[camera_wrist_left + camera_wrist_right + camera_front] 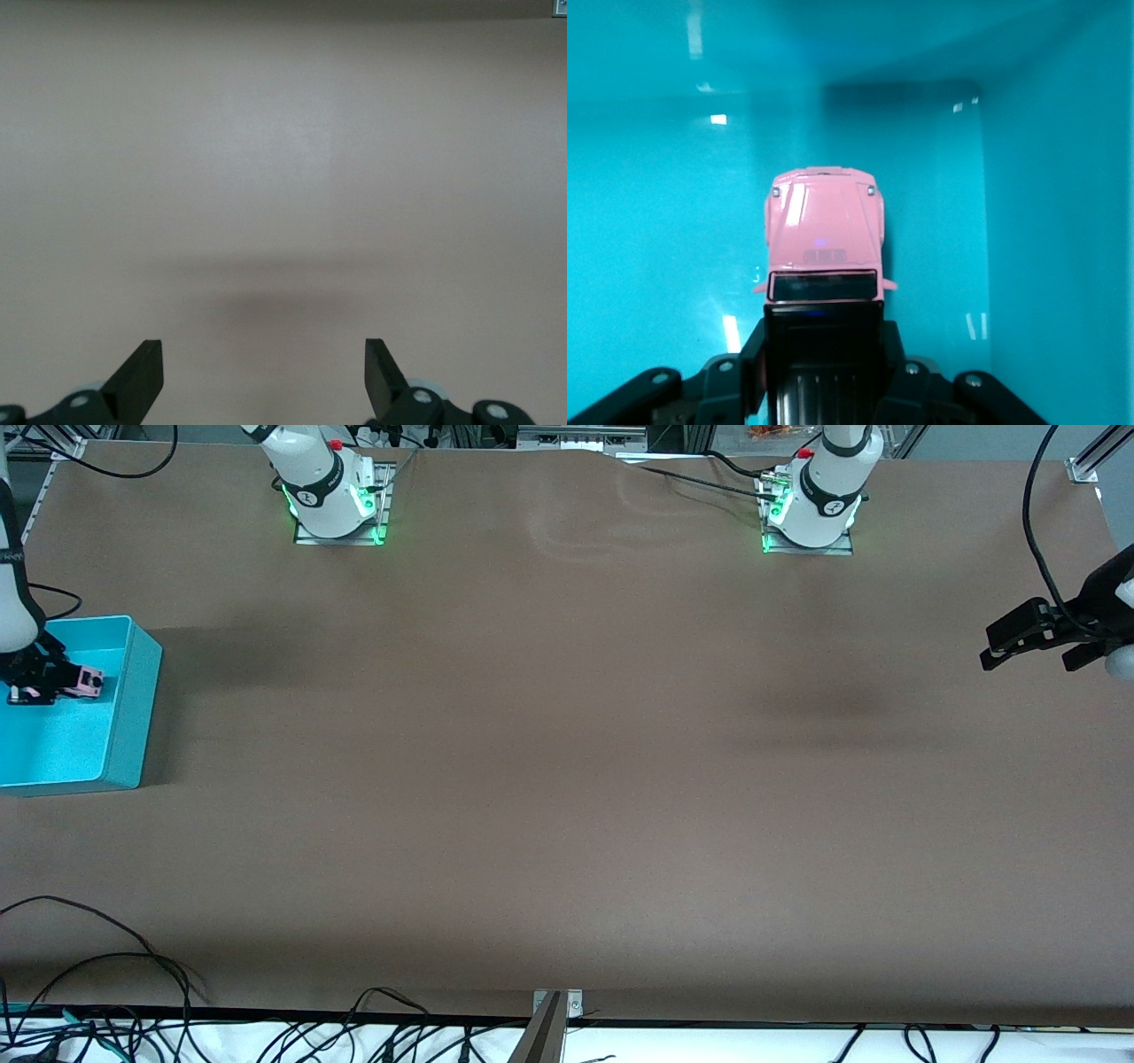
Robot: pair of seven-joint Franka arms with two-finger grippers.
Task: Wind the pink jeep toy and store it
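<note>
Brown table (567,779), bare mid-surface with faint shadows; cables (106,974) trail along the near edge, metal framing at the top. Teal bin (133,717) sits at the right arm's end of the table, walls around the jeep (89,681), nothing else in it. Right gripper (35,682) is inside the bin, clenched on the jeep's rear and roof. Jeep's long axis runs along the table's length, hood pointing away from the left arm's end. Left gripper (1032,651) waits over the left arm's end of the table, fingers (142,376) spread, holding nothing.
</note>
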